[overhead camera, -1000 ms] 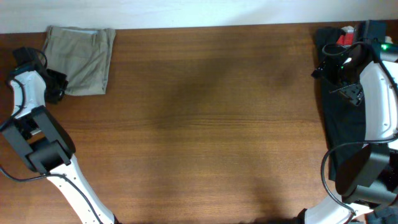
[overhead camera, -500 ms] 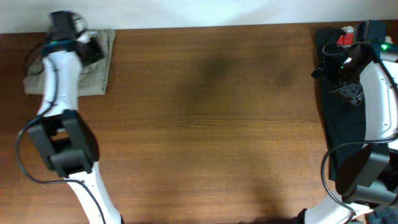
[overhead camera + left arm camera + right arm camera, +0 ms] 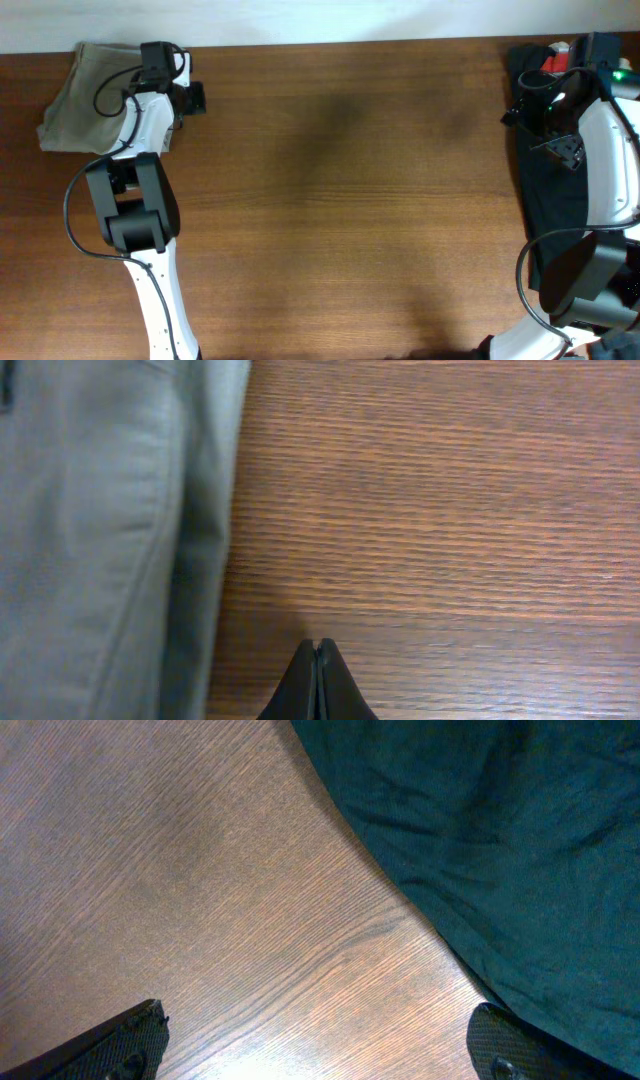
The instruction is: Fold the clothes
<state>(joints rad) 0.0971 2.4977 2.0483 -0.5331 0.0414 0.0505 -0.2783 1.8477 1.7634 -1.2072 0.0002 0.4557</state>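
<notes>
A folded khaki cotton garment point(image 3: 80, 95) lies at the far left corner of the brown wooden table point(image 3: 350, 200). Its outline is roughly square, with one lower corner pulled out toward the table's left edge. The left wrist view shows its stitched seams and a folded border running down its right side, flat against the wood. The left gripper point(image 3: 320, 665) hovers over bare wood just beside that border. Its two black fingertips are pressed together with nothing between them, and they do not touch the cloth. From overhead, the left arm's white and black links cross the garment's right part, so that side of it is hidden. A second piece, a dark teal-black fabric garment point(image 3: 555, 200), lies unfolded and rumpled in a long strip down the right edge of the table, well apart from the khaki one. The right arm stands over it and covers much of it. In the right wrist view the cloth's curved hem meets the wood grain. The right gripper point(image 3: 318, 1045) has its jaws spread wide, one black fingertip point(image 3: 135, 1035) over bare wood and the other at the hem, and it holds nothing.
</notes>
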